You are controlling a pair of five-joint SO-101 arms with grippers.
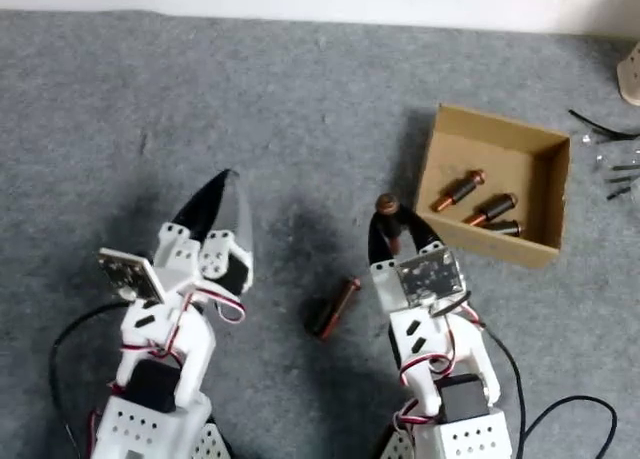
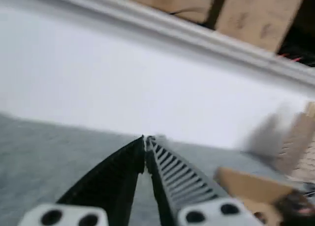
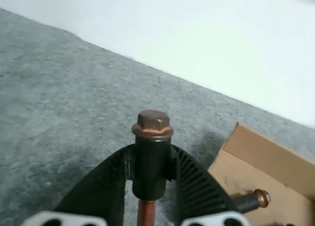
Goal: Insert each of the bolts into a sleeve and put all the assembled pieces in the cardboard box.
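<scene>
The right gripper (image 1: 389,222) is clamped on a black sleeve (image 3: 149,172) with a copper bolt (image 3: 153,125) through it. The piece stands upright across the fingers, with the bolt's head sticking up above the fingertips and its shank showing at the sleeve's other end. This gripper is just beside the left wall of the cardboard box (image 1: 548,169), which stands toward the right edge of the grey table (image 1: 200,79). Three assembled pieces (image 1: 489,210) lie side by side in the box. Another assembled piece (image 1: 333,307) lies flat on the table between the two arms, toward the near edge. The left gripper (image 1: 227,176) hangs over the left half of the table, its fingers pressed together at the tips with nothing between them.
</scene>
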